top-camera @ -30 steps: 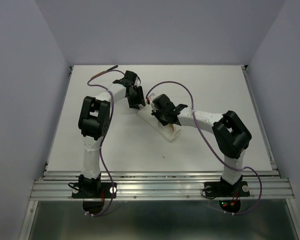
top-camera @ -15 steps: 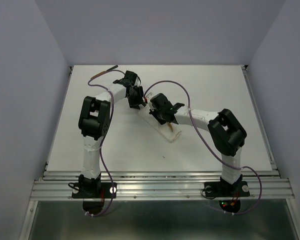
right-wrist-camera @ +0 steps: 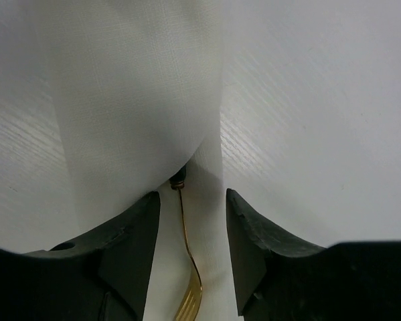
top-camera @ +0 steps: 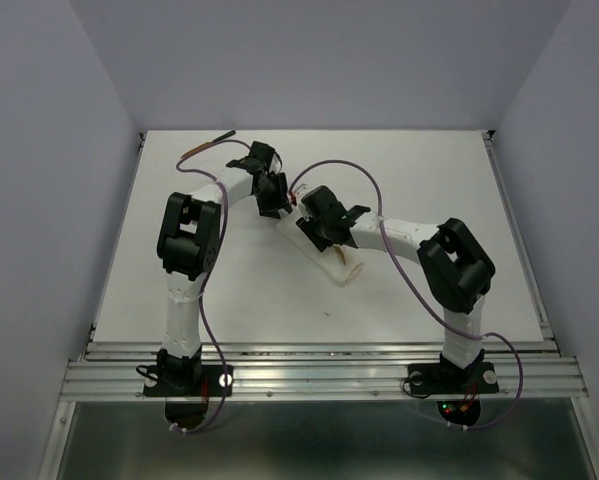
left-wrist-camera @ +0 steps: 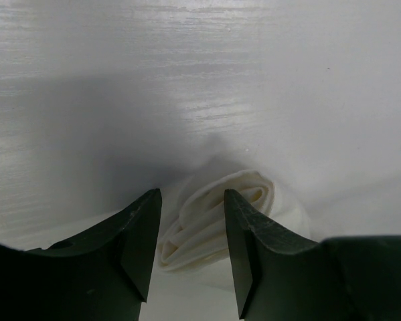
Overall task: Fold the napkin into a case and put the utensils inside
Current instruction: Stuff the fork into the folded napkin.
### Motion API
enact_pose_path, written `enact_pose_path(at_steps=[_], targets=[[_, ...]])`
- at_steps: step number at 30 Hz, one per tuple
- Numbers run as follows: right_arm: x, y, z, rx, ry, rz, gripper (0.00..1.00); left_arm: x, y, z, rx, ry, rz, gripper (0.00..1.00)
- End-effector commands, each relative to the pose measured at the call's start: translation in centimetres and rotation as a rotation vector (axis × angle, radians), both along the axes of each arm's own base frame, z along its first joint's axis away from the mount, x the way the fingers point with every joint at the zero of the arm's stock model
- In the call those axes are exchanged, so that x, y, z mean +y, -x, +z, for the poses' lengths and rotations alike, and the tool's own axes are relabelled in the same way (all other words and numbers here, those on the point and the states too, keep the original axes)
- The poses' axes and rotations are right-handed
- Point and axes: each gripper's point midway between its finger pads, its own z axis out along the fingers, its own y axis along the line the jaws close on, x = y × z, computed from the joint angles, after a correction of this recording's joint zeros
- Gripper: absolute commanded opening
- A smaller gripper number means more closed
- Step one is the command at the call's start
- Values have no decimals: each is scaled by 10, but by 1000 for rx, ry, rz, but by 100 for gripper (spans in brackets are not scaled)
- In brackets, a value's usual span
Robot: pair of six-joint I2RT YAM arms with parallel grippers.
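The left gripper is seen with its jaws set a little apart, one on each side of the rolled end of the case. The gap is filled by the cloth, which appears to touch both inner faces, but whether it is actually pinched cannot be told. The right gripper is held parted by a narrow gap over a further stretch of the case, and nothing is clamped in it. A thin golden-brown utensil is laid on the cloth in the middle of that gap and is touched by neither finger. Its dark far end is tucked just under a fold of the case, while its tined end is exposed outside the fold.

From above, the case is seen lying slantwise near the middle of the table, with the left gripper at its far-left end and the right gripper over its middle. A second utensil is found well apart from the case, toward the table's far-left corner. A purple cable is arched beyond the case's far side.
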Motion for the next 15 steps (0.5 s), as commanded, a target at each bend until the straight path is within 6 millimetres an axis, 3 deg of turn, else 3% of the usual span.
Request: enact_pose_path(at_steps=[1,5,8,15], targets=[[0,-2,39,-52,-88,-37,50,-3,8,-10,35,-20,-30,54],[-5,8,47,-53,-147,-78,45,-3,9,-9,33,-20,-33,54],[-9,16,51,-52,-184,-103,37,-3,9,-8,33,-22,-32,54],[-22,29,52,-39,-225,-180,47,-4,9,-6,30,-20,-32,54]])
